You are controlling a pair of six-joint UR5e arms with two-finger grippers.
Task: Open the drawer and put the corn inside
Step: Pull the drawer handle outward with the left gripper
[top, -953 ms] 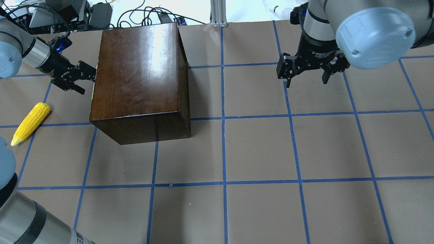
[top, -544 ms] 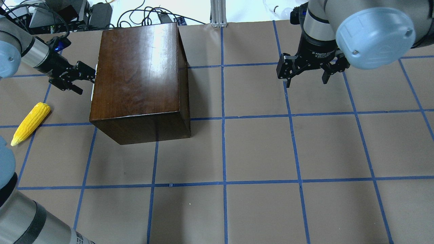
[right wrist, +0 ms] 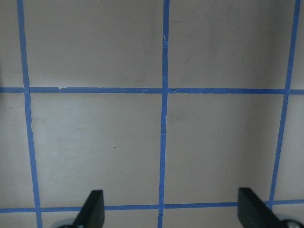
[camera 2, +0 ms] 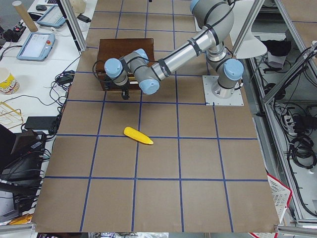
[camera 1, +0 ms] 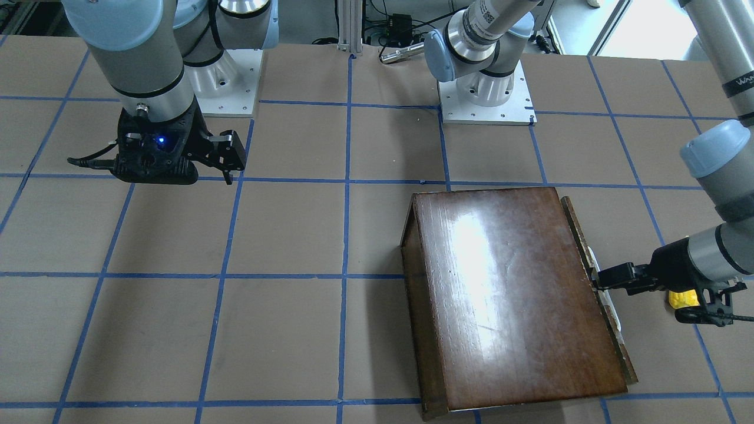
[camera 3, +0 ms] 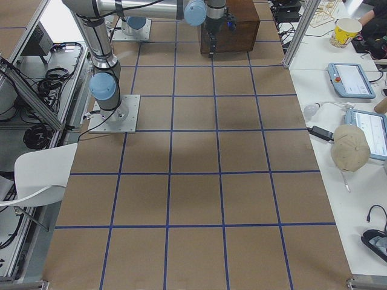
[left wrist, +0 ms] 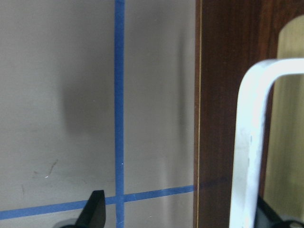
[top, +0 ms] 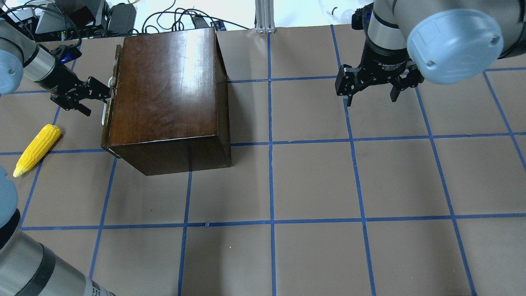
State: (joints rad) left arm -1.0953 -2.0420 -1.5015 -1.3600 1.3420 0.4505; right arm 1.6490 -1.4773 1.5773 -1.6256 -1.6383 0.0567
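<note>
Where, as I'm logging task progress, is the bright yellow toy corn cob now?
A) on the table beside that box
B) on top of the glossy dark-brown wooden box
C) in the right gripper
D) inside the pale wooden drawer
A: the bright yellow toy corn cob lies on the paper-covered table, apart from the glossy dark-brown wooden box.

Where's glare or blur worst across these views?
Overhead exterior: faint sheen on the box top, far background blown out. Exterior front-facing: white glare there, a broader patch. Left wrist-mounted: drawer pull overexposed and soft-edged. Right wrist-mounted: evenly lit, sharp.
</note>
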